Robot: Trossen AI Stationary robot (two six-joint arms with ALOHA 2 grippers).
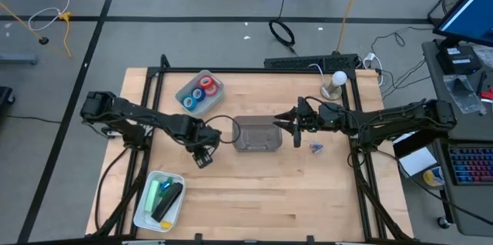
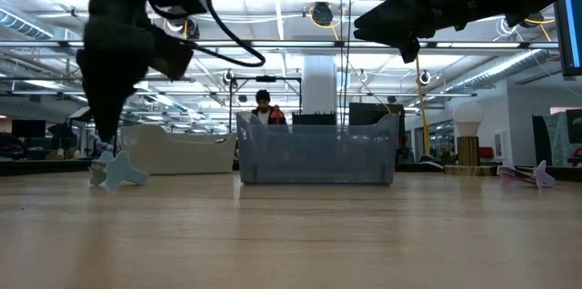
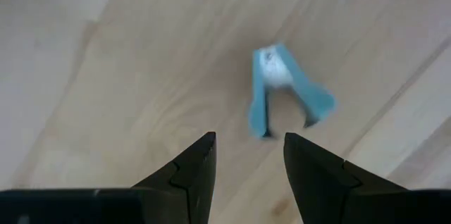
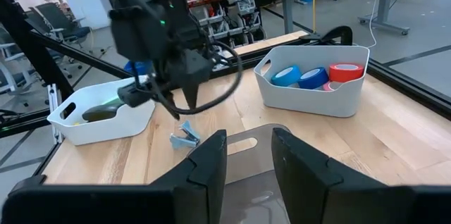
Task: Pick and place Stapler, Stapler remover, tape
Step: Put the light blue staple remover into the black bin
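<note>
A light-blue stapler remover lies on the wooden table just left of the clear grey bin. My left gripper points down right over it, open, with the remover just beyond the fingertips and untouched; the low view shows the remover beside the descending arm. My right gripper hovers level at the grey bin's right end, open and empty. Red and blue tape rolls sit in the far white bin. A green and a black stapler lie in the near-left white bin.
A purple stapler remover lies on the table right of the grey bin. A white bulb-shaped lamp stands at the far right. A black frame edges the table. A person shows in the room beyond.
</note>
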